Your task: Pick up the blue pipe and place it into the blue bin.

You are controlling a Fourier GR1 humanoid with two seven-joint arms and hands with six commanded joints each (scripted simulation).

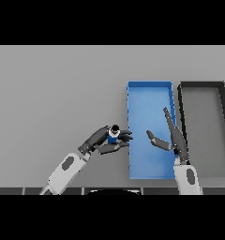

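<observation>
The blue pipe (pixel 113 135), short with a dark and white end cap, sits inside my left hand (pixel 105 140), whose fingers and thumb curl round it. That hand hovers just left of the blue bin (pixel 149 93), its fingertips reaching the bin's left wall. The bin is a long open rectangle standing right of centre. My right hand (pixel 174 138) is over the bin's right part with straight fingers pointing away and the thumb spread leftward, holding nothing.
A dark grey bin (pixel 203 86) of similar size stands directly right of the blue one, side by side. The grey table (pixel 53 93) stretches wide to the left and behind both bins.
</observation>
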